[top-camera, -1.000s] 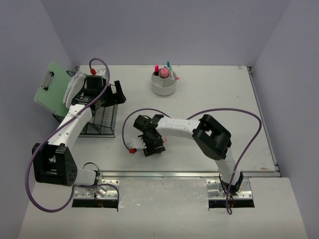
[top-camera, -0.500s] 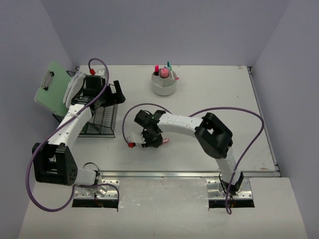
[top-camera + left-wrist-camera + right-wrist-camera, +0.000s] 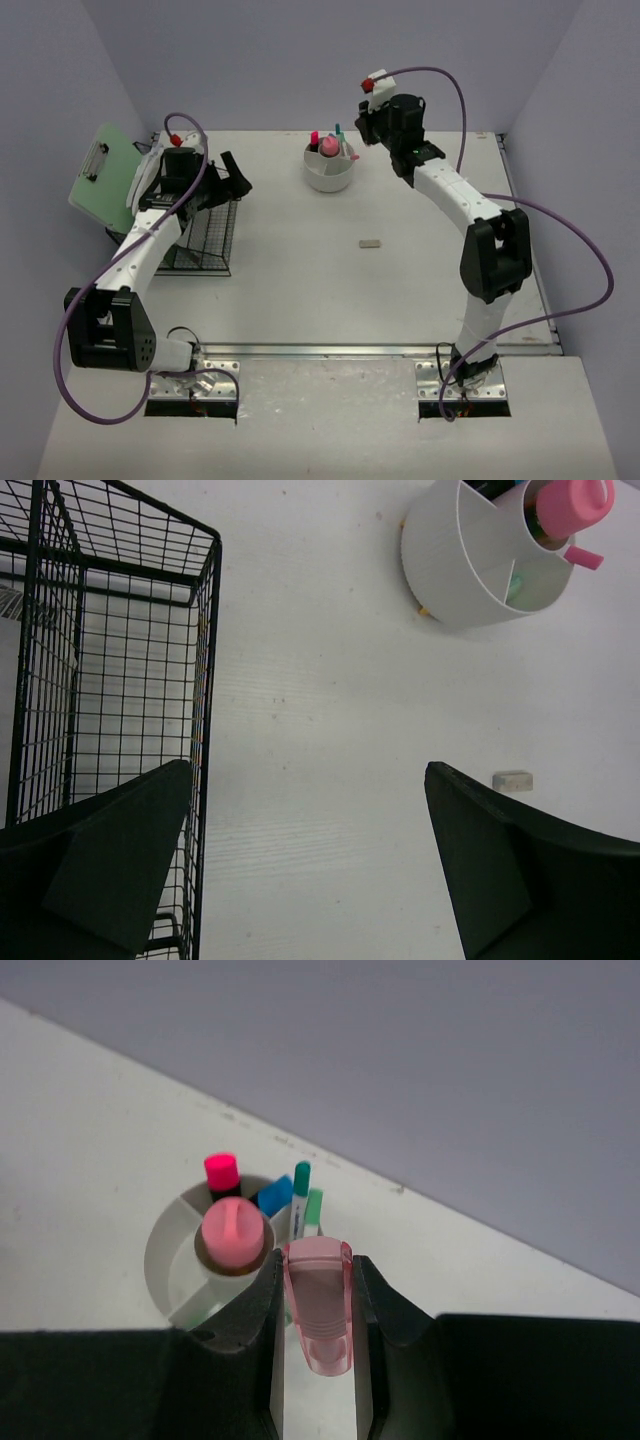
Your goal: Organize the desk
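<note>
Gripping a translucent pink piece (image 3: 320,1330) in our right gripper (image 3: 316,1272) above the white cup (image 3: 160,1250), left gripper (image 3: 305,772) spread empty, we judge the grey block (image 3: 371,242) on the desk (image 3: 420,285) unsorted.

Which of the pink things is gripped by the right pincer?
The translucent pale-pink piece, clamped in the right pincer; the magenta-capped marker and the round pink top both stand in the white cup.

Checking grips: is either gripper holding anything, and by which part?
Right gripper pinches a translucent pink piece across its long sides. Left gripper is open, empty.
</note>
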`<state>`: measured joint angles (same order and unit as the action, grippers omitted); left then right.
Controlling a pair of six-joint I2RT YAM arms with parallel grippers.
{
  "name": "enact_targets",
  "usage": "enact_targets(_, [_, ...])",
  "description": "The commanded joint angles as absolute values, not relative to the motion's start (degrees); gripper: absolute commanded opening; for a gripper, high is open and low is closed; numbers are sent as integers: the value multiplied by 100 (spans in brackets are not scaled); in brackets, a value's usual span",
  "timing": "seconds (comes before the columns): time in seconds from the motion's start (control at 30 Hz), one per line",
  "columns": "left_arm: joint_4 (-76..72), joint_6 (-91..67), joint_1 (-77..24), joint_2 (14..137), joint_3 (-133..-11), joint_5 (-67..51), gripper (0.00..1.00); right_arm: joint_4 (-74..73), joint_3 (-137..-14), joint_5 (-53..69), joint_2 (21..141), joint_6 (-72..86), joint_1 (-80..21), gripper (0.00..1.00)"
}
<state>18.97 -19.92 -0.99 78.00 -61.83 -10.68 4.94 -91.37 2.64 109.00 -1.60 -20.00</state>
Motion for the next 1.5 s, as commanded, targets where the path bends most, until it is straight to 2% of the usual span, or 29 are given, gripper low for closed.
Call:
enact_targets(0.0, [1343, -2243, 0, 7632, -6136, -1194, 100, 2302, -9358, -615, 11222, 624, -2329, 0])
enact_targets(0.43, [1367, -2344, 193, 8002, -6322, -1307, 100, 2837, -8929, -797, 11775, 1024, -2338, 0])
enact_targets(0.7, [1322, -2373, 193, 8130, -6309, -1306, 100, 2917, -8595, -254, 11926, 1116, -2338, 0])
enact_targets(0.97, [1327, -2307, 202, 8170, -6328, -1312, 100, 3235, -8490, -266, 12155, 1030, -2338, 4])
enact_targets(1.0, [1353, -2291, 202, 8174, -6337, -1304, 100, 3257, -8482, -264, 12176, 1034, -2338, 7])
enact_targets(1.03, [1362, -2281, 202, 8174, -6341, -1293, 100, 3273, -8466, -252, 12189, 1041, -2338, 14])
enact_targets(1.1, [1362, -2268, 202, 8174, -6346, -1291, 100, 3295, -8430, -180, 12199, 1038, -2338, 34])
enact_targets(1.17, [1362, -2276, 202, 8174, -6363, -1292, 100, 3296, -8420, -141, 12166, 1046, -2338, 49])
enact_targets(1.23, [1362, -2285, 202, 8174, -6363, -1311, 100, 3201, -8380, 3, 12030, 1027, -2338, 72])
enact_targets(1.33, [1367, -2299, 202, 8152, -6372, -1372, 100, 3116, -8247, 425, 11722, 846, -2338, 84])
enact_targets(1.47, [1354, -2254, 193, 8039, -6353, -1518, 100, 2747, -7948, 1242, 11020, -1, -2338, 87])
